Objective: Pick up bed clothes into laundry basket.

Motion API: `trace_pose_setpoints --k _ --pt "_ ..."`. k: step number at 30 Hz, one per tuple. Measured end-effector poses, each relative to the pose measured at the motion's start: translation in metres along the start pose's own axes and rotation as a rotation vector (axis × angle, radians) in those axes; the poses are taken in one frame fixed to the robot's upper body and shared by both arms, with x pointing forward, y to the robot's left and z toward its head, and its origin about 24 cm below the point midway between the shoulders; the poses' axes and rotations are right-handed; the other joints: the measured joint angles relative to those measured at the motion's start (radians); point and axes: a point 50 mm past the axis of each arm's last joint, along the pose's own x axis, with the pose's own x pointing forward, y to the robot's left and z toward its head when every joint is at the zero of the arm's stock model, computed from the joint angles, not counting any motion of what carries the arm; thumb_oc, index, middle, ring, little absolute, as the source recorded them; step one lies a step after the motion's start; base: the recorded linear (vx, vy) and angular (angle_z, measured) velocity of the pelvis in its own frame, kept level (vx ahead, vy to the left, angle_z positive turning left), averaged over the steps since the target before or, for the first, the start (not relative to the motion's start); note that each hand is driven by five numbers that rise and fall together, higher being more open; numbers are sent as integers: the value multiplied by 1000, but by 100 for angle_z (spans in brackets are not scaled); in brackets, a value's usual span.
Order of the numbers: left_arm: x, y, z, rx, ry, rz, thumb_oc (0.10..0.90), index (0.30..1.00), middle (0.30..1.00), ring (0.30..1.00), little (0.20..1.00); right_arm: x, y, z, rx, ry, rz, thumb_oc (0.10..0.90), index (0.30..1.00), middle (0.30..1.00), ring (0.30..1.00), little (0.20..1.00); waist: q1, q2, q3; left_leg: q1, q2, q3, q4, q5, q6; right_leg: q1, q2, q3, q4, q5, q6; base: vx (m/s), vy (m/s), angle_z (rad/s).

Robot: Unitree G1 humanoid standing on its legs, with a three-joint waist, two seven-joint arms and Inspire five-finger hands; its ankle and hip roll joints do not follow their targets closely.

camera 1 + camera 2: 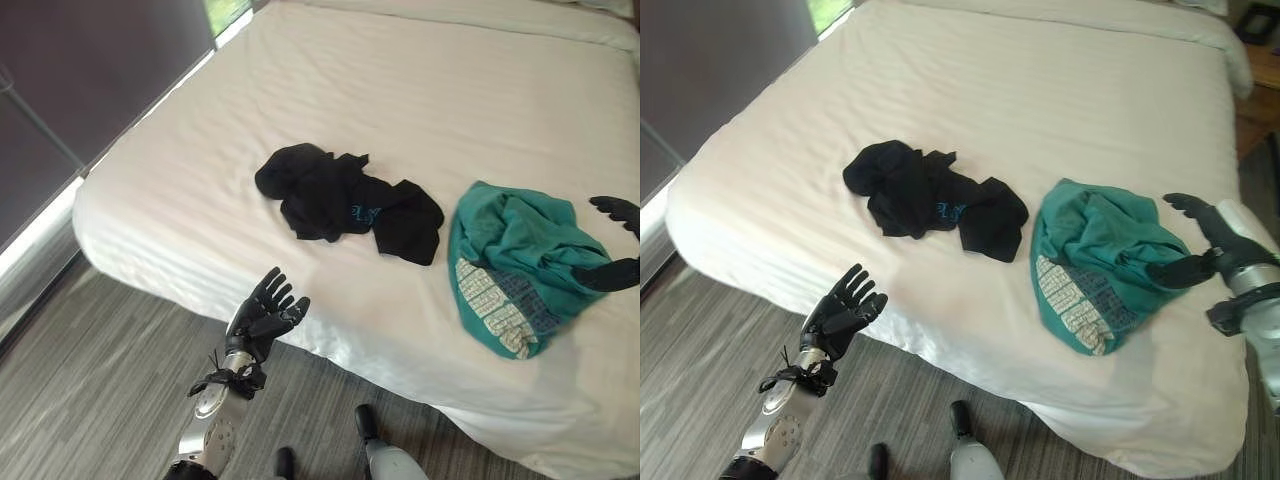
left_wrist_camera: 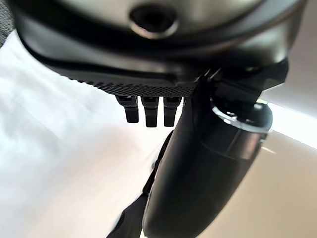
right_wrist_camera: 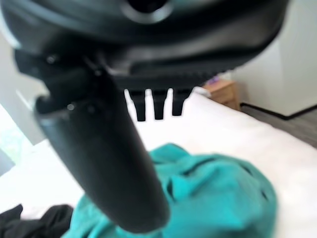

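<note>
From the head views, the teal garment [image 1: 1095, 265] lay on the bed [image 1: 1040, 90] beside the black garment [image 1: 930, 200]; the right hand [image 1: 1200, 245] hovered spread at its edge, left hand [image 1: 265, 315] relaxed. In the right wrist view, fingers [image 3: 156, 104] straight, empty: a shallow pinch might've dropped loose cloth.

We see two garments crumpled on the white bed [image 1: 330, 90]; black garment [image 1: 340, 200] mid-bed, spread in a rumpled strip, small teal print showing; teal shirt [image 1: 510, 260] just beside it toward the robot's right, bunched, pale printed panel facing up near the bed's front edge; the two not touching.
</note>
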Motion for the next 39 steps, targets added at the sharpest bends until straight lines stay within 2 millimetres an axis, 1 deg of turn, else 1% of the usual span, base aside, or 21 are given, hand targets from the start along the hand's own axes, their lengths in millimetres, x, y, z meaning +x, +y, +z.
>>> trace_pose_setpoints --k 1,2,8,10,11,13,14,15,16,22,25,26,27,30,33,34,35,36,37,38,39 --pt "0 -1 -2 -1 11 -7 800 900 900 900 900 -2 -1 -3 1 9 -3 800 900 900 900 900 -2 0 0 0 9 62 -3 -1 2 7 1 -15 0 -5 -6 55 -113 59" --pt "0 -2 -3 -9 16 -10 800 900 900 900 900 -2 -1 -4 1 15 -3 800 900 900 900 900 1 5 -3 2 12 86 -8 1 5 9 6 -25 0 -16 -11 72 -104 33" --pt "-3 2 1 41 42 -42 800 900 900 900 900 -3 9 -29 -9 130 30 800 900 900 900 900 6 37 -1 28 15 74 -89 -11 34 3 13 -45 0 -18 17 44 -43 12" --pt "-4 9 5 69 43 -33 800 900 900 900 900 1 21 -38 44 177 30 800 900 900 900 900 16 40 2 27 4 72 -92 -11 35 3 1 -46 -1 -20 26 8 -47 3" --pt "-5 14 10 96 45 -28 800 900 900 900 900 6 36 -44 91 226 30 800 900 900 900 900 17 42 3 30 -2 72 -95 -13 37 1 -6 -42 -1 -22 36 5 -52 4" --pt "-3 14 13 100 37 -29 800 900 900 900 900 2 53 -55 67 287 86 800 900 900 900 900 41 74 18 27 -8 68 -100 -20 47 0 -13 -48 -3 -24 46 1 -44 10" --pt "-5 15 14 106 37 -29 800 900 900 900 900 0 68 -64 78 334 108 800 900 900 900 900 45 86 23 24 -11 62 -100 -21 49 -2 -17 -49 -7 -24 48 8 -28 14" --pt "-6 17 13 104 43 -21 800 900 900 900 900 -1 76 -67 76 358 104 800 900 900 900 900 54 106 24 21 -12 57 -100 -27 51 -2 -18 -53 -7 -25 49 19 -40 10" --pt "-9 20 12 108 51 -10 800 900 900 900 900 -2 74 -70 67 376 73 800 900 900 900 900 57 118 21 18 -13 53 -100 -28 51 -5 -19 -53 -7 -25 49 24 -40 8" --pt "-27 36 12 114 63 45 800 900 900 900 900 -6 104 -68 82 372 47 800 900 900 900 900 52 123 10 -9 -3 39 -101 -38 60 -29 -9 -57 -7 -25 45 27 -52 4" --pt "-34 39 6 126 83 64 800 900 900 900 900 -7 115 -66 104 366 29 800 900 900 900 900 31 118 -9 -16 -3 20 -101 -36 59 -29 -9 -66 -7 -24 44 41 -50 12" --pt "-34 39 6 138 88 61 800 900 900 900 900 -9 116 -67 98 367 34 800 900 900 900 900 25 129 -16 -21 -3 19 -101 -39 63 -33 -9 -67 -8 -24 44 49 -59 8" --pt "-34 38 6 144 87 60 800 900 900 900 900 -9 116 -68 97 368 35 400 300 300 300 300 24 128 -21 -21 -3 17 -101 -37 61 -32 -9 -69 -8 -24 44 41 -49 4" --pt "-30 37 10 178 77 52 800 900 900 900 900 -18 119 -69 91 338 46 400 300 300 300 300 5 134 -43 -21 -1 19 -100 -33 54 -32 -8 -68 -8 -24 46 52 -45 3" --pt "-15 27 19 195 37 33 800 900 900 900 900 -22 119 -67 131 305 22 400 300 300 300 300 -31 139 -50 -7 -2 24 -99 -29 48 -23 -7 -58 -7 -27 49 21 -59 -5" --pt "-5 19 23 165 1 36 800 900 900 900 900 -23 124 -66 165 300 16 400 300 300 300 300 -49 133 -48 -9 1 35 -80 -28 33 -25 2 -44 4 -33 46 -17 -111 -6" --pt "-5 19 23 165 1 36 800 900 900 900 900 -23 124 -66 165 300 16 400 300 300 300 300 -49 133 -48 -9 1 35 -80 -28 33 -25 2 -44 4 -33 46 -25 -139 -29" --pt "9 11 38 122 -75 46 800 900 900 900 900 -24 141 -59 224 285 35 400 300 300 300 300 -52 97 -48 -16 -4 55 -25 -22 23 -23 3 6 21 -45 31 -23 -226 -39" --pt "18 5 49 106 -125 46 800 900 900 900 900 -26 156 -54 264 280 56 400 300 300 300 300 -54 57 -47 -36 -11 58 37 -7 -2 -41 -1 20 63 -62 22 17 -251 -62" --pt "27 1 65 89 -186 63 800 900 900 900 900 -30 175 -48 312 279 89 400 300 300 300 300 -44 -17 -43 -79 -31 60 155 1 -26 -103 -10 70 198 -124 -11 63 -223 -46" --pt "30 1 72 80 -221 80 800 900 900 900 900 -33 190 -43 330 277 129 400 300 300 300 300 -48 -61 -48 -91 -37 54 209 25 -64 -112 -10 91 241 -151 -14 138 -183 -72"
